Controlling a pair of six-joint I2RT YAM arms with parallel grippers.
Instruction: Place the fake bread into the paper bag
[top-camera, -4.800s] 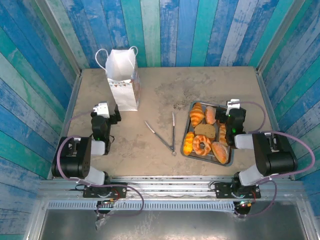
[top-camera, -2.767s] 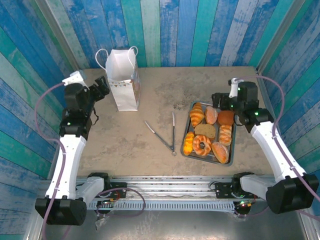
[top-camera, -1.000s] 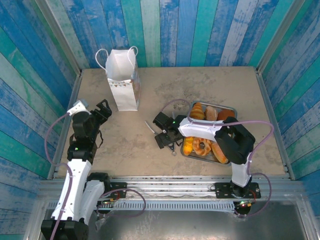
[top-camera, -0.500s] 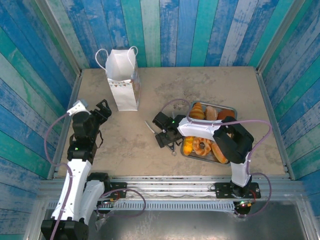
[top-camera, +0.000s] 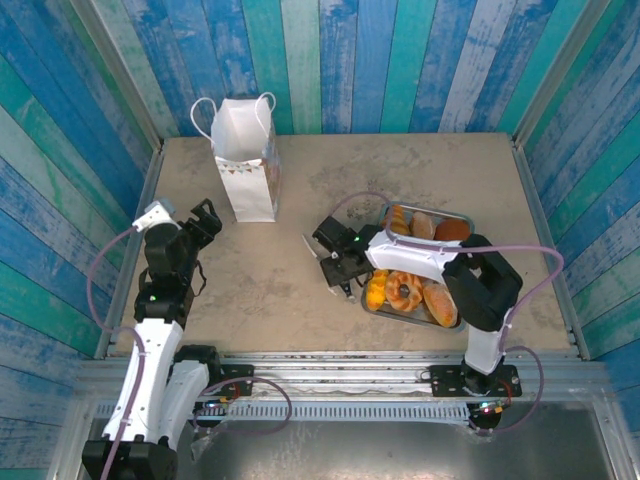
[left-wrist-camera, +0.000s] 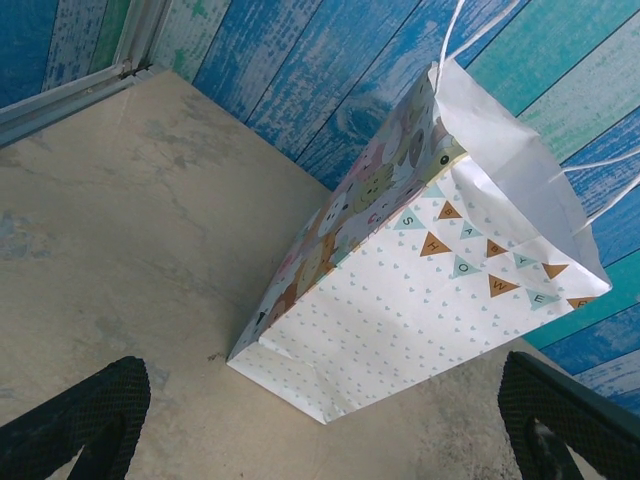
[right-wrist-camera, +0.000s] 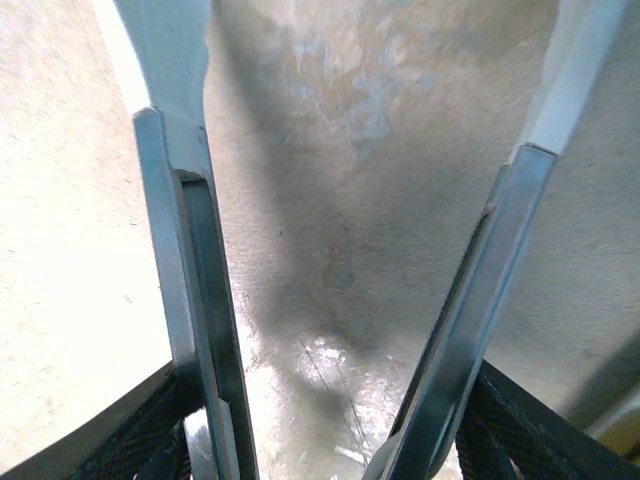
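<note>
The fake bread, several golden-brown and orange pastries, lies on the grey metal tray at centre right. The white paper bag stands upright at the back left, its bunting print facing the front. In the left wrist view the paper bag stands just beyond my open left gripper, with nothing between the fingers. My left gripper hovers to the near left of the bag. Just left of the tray, my right gripper is low over the table. In the right wrist view my right gripper presses on both arms of the metal tongs.
The tongs point toward the back left, away from the tray. Blue plank walls enclose the table on three sides. Open tabletop lies between the bag and the tray.
My right gripper's jaws have closed in onto the tongs' two arms. The tongs have shifted slightly toward the back right with it. The left arm has risen.
</note>
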